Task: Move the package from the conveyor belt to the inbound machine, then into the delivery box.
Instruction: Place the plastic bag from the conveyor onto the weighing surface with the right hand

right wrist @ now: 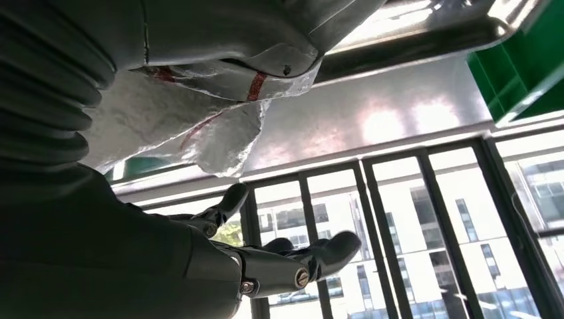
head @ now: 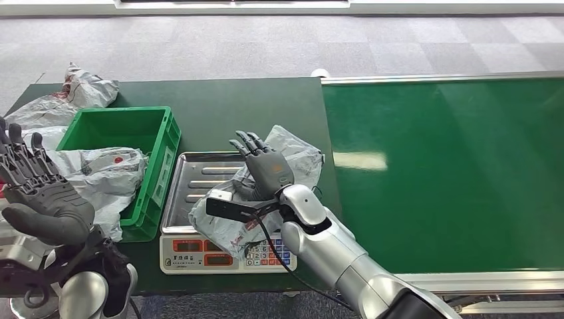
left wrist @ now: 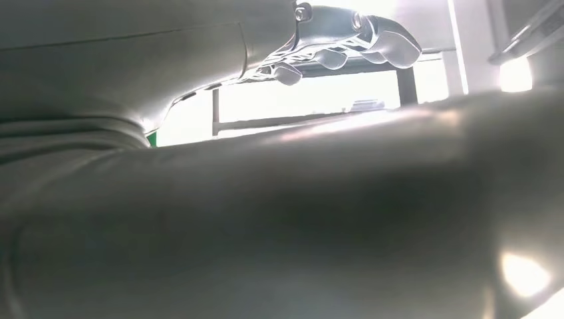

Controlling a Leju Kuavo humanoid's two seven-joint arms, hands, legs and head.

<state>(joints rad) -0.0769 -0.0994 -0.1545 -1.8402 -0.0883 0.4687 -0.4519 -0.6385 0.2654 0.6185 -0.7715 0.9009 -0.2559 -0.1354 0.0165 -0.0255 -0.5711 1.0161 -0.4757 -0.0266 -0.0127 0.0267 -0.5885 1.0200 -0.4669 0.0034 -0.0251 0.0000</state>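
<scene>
Grey plastic, the package (head: 266,193) lies slantwise across the scale (head: 199,219), its far end off the tray toward the conveyor. The right hand (head: 261,166) rests on it, fingers spread; the left hand (head: 40,193), also spread, holds nothing beyond the green box (head: 123,133).

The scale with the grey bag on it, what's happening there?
A grey package lies on the weighing scale, hanging over its edge. The right hand is above it with fingers spread, holding nothing. The left hand is raised and open near the green box, which already holds a bag. The conveyor belt is bare.
</scene>
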